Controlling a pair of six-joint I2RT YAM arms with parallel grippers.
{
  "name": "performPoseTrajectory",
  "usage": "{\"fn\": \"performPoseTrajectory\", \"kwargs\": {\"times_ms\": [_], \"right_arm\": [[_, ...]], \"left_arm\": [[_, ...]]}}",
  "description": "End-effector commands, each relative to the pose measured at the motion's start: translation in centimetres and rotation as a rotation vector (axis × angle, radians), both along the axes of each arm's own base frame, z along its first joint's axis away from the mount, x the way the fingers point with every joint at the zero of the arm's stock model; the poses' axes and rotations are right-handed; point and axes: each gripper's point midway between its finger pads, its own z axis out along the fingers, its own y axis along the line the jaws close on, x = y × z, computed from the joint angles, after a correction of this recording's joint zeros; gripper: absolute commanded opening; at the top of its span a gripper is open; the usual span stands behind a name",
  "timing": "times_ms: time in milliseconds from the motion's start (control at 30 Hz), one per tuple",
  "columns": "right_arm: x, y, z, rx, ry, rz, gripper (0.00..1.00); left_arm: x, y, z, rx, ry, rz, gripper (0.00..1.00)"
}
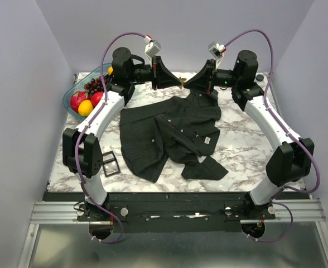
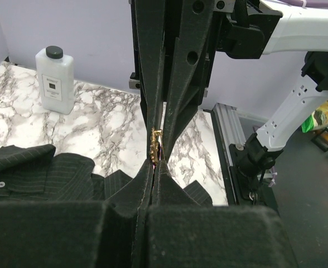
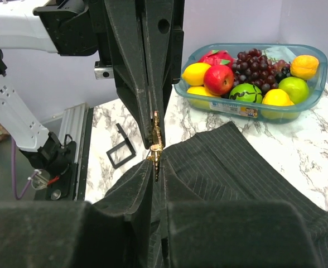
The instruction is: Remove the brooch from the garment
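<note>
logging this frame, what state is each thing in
brooch: pinched between both arms' fingertips, above the table
left fingers: shut on the brooch
right fingers: shut on the brooch
garment: lying rumpled on the table
bottle: upright, cap on
fruit tub: no lid, full of fruit

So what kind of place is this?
Probably a robot test booth, not a home: two white-and-black robot arms bolted to a silver metal rail, and plain lilac walls boxing in a marble-patterned table.
</note>
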Motion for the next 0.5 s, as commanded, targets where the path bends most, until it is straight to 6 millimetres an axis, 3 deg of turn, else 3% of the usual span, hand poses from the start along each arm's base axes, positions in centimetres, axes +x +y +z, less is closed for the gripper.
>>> {"fn": "performPoseTrajectory", "kwargs": {"times_ms": [0, 133, 200, 367, 467], "right_arm": [[0.2, 0.5, 0.1, 0.011, 0.005, -0.006, 0.14], [0.4, 0.4, 0.0, 0.013, 0.007, -0.023, 0.0], [0.6, 0.4, 0.1, 0.014, 0.009, -0.037, 0.01], [0.8, 0.3, 0.2, 0.016, 0.007, -0.053, 0.0], [1.0, 0.1, 0.1, 0.012, 0.001, -0.078, 0.0]], "left_arm": [[-0.6, 0.0, 0.5, 0.002, -0.027, -0.001, 0.0], [-0.3, -0.1, 0.1, 0.012, -0.015, 0.01, 0.0], [-0.2, -0.1, 0.1, 0.014, -0.013, 0.018, 0.03], [0.7, 0.0, -0.3, 0.03, -0.002, 0.072, 0.41], [1.2, 0.1, -0.4, 0.042, -0.01, 0.106, 0.51]]}}
